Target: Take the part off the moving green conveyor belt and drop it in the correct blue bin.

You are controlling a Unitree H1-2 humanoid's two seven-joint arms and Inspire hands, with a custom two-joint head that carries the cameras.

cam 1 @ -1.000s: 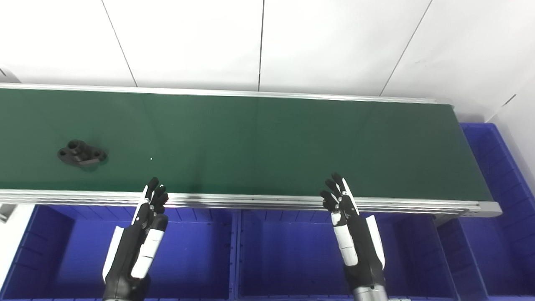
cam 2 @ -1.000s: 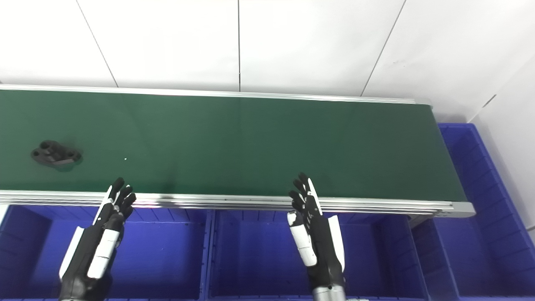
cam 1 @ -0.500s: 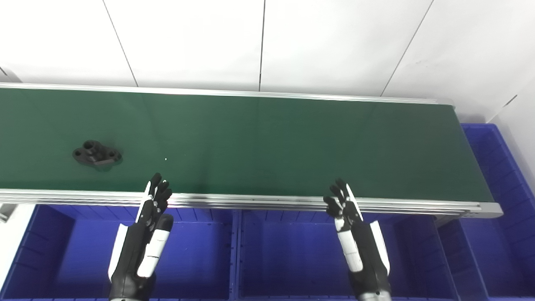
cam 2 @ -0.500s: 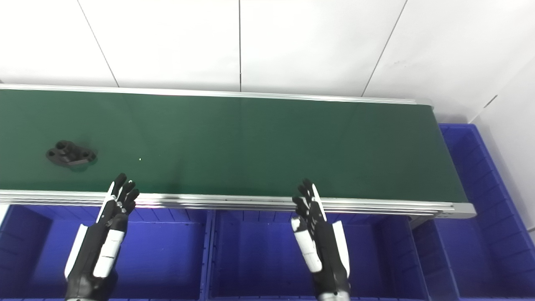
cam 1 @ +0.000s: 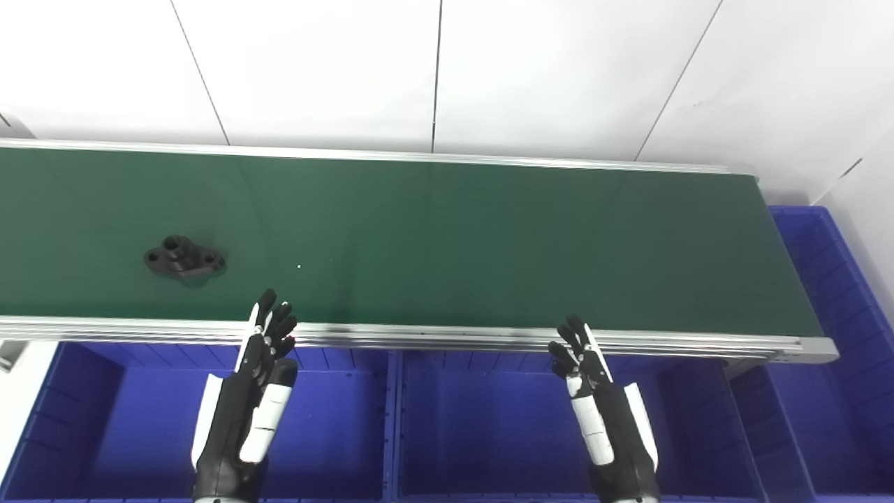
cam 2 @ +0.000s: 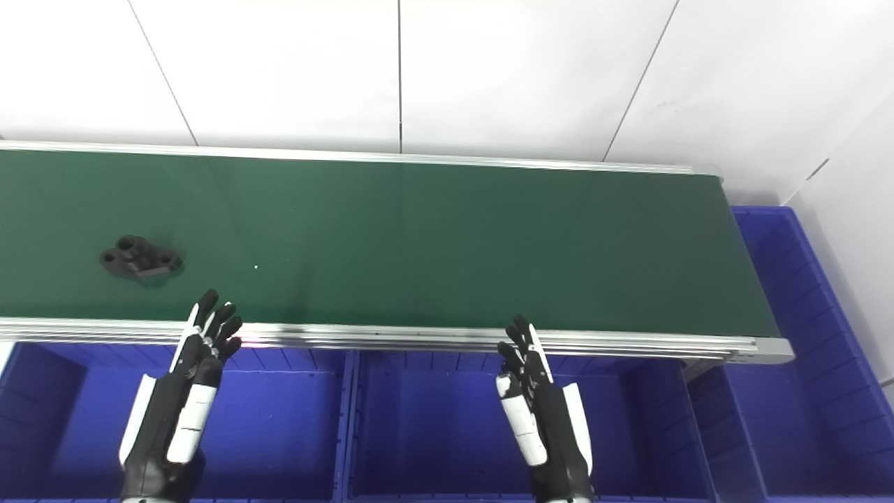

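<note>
A black flat part [cam 1: 184, 259] with several round holes lies on the green conveyor belt [cam 1: 447, 237], left of the middle, near the belt's front side. My left hand [cam 1: 248, 402] is open and empty, fingers pointing up at the belt's front rail, just right of and below the part. My right hand [cam 1: 604, 412] is open and empty, lower, over the middle blue bin [cam 1: 489, 433]. The part also shows in the right eye view [cam 2: 142, 258].
Blue bins stand in a row under the belt's front rail: a left one [cam 1: 91, 426], the middle one and a right one [cam 1: 705, 419]. The right bin [cam 1: 838, 335] stands at the belt's right end. A white tiled wall [cam 1: 447, 70] rises behind the belt.
The part has ridden the belt to the right. My left hand has shifted right and a little forward. My right hand has drawn back and down from the belt's rail.
</note>
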